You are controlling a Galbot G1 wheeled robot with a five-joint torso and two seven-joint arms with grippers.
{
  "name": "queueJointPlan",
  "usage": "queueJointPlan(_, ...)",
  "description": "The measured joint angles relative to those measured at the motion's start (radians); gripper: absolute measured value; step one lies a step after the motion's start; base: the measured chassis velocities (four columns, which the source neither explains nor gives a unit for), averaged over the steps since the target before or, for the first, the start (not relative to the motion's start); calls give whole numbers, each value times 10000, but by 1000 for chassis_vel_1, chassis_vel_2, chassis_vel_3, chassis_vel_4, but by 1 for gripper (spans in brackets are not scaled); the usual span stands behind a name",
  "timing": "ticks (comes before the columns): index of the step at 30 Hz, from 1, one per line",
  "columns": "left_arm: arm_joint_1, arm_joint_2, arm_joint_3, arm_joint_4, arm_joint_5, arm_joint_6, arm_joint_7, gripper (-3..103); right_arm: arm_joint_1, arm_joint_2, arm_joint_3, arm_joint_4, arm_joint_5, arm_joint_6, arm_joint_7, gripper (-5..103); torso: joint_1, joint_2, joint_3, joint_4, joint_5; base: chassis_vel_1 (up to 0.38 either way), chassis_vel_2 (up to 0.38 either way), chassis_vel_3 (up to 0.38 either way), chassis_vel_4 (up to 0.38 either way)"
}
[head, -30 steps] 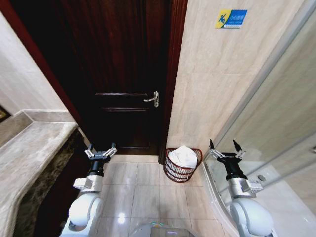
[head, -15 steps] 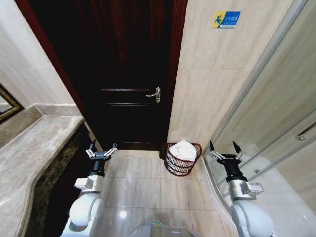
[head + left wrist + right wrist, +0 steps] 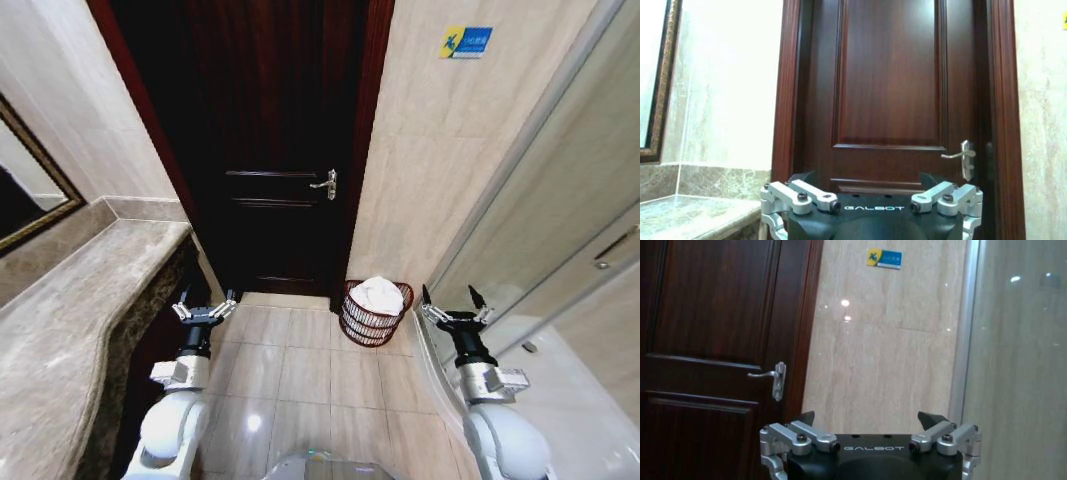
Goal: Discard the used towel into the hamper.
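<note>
The hamper [image 3: 358, 322], a small dark reddish-brown openwork basket, stands on the tiled floor against the beige wall, just right of the door. A white towel [image 3: 378, 295] lies bunched inside it, rising above the rim. My left gripper [image 3: 204, 305] is held up open and empty, well left of the hamper. On the other side, right of the hamper, my right gripper [image 3: 449, 304] is open and empty too. Each wrist view has its own gripper, left [image 3: 871, 192] and right [image 3: 871, 427], with jaws spread and nothing between them.
A dark wooden door [image 3: 270, 150] with a metal handle [image 3: 326, 184] is shut straight ahead. A marble counter [image 3: 70, 330] runs along the left under a framed mirror [image 3: 30, 185]. A glass shower partition [image 3: 560, 230] and a shower tray rim [image 3: 432, 365] border the right.
The whole picture has shifted, so the camera has moved: the door and hamper sit a little farther right and the mirror has come into sight. Both grippers stay open and held up.
</note>
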Motion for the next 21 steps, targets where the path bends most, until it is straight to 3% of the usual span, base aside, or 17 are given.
queueJointPlan(21, -59, 74, 13, 111, 34, -89, 26, 100, -73, 117, -76, 128, -194, -24, 8, 100, -1, -6, -3, 2, 0, 118, -119, -118, 116)
